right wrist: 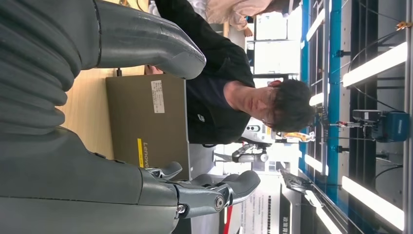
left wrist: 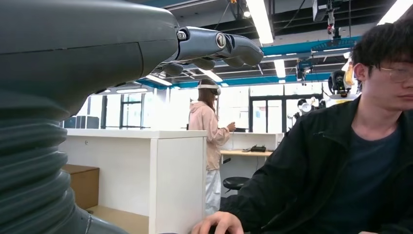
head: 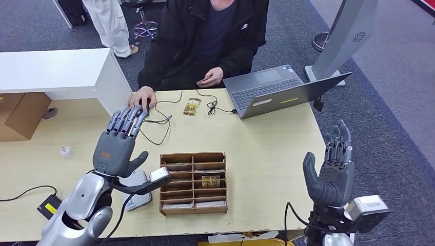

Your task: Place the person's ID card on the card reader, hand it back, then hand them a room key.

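My left hand [head: 117,148] hangs released over the table's left half; the card [head: 192,106] lies beyond it toward the far edge, long axis pointing away. My right hand [head: 331,171], also released, is farther off.

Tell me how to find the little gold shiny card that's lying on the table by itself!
Start at the open grey laptop at the far side of the wooden table. Just beside it, past a coiled black cable, the gold card lies flat in front of the person in the black jacket. Unlike the cards in the slotted cardboard tray, it sits alone on bare wood.
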Controlling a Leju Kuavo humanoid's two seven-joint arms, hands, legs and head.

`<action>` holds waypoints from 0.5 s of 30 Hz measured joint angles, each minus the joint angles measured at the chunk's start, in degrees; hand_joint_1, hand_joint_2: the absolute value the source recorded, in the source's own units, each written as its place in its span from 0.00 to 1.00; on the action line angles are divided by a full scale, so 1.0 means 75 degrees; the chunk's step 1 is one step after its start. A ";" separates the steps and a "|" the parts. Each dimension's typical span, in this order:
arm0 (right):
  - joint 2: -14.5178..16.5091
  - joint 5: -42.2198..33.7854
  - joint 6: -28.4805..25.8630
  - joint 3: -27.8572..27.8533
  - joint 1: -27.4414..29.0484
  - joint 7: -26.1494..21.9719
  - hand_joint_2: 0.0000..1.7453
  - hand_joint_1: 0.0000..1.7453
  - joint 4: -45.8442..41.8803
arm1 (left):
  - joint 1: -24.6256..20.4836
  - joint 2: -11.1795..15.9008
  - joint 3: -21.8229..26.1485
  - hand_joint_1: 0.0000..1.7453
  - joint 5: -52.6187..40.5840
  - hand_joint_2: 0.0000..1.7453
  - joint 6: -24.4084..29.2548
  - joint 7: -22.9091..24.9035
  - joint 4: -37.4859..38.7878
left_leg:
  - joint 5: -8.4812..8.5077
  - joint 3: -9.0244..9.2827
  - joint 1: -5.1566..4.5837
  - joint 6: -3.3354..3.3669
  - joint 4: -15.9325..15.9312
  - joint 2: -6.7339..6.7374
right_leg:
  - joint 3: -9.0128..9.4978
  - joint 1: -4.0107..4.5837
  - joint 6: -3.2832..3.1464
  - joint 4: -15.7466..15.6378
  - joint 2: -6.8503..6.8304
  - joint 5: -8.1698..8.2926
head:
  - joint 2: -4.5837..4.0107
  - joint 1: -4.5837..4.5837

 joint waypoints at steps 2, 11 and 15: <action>0.0000 -0.0003 -0.0015 0.0000 0.0002 0.0003 1.00 0.00 0.0001 | -0.0011 0.0001 -0.0035 0.00 -0.0009 1.00 -0.0025 0.0031 0.0027 | 0.0000 0.0000 0.0000 0.0000 0.0000 0.0000 | 0.0000 0.0000 0.0000 0.0000 0.0000 0.0000 | 0.0000 0.0001; 0.0042 0.0086 -0.0062 -0.0082 0.0262 -0.0023 1.00 0.00 -0.0124 | 0.0559 0.0010 -0.0084 0.00 -0.0531 1.00 -0.0044 0.0708 -0.0284 | -0.0002 -0.0001 0.0000 0.0000 0.0000 0.0001 | -0.0001 0.0000 0.0002 -0.0001 0.0002 -0.0004 | 0.0000 -0.0001; 0.0087 0.0161 -0.0063 -0.0228 0.0462 -0.0034 1.00 0.00 -0.0297 | 0.1032 0.0071 -0.0083 0.00 -0.0766 1.00 -0.0227 0.1015 -0.0637 | -0.0003 -0.0003 0.0000 0.0001 0.0000 0.0001 | -0.0001 0.0000 0.0003 -0.0001 0.0001 -0.0005 | 0.0000 0.0000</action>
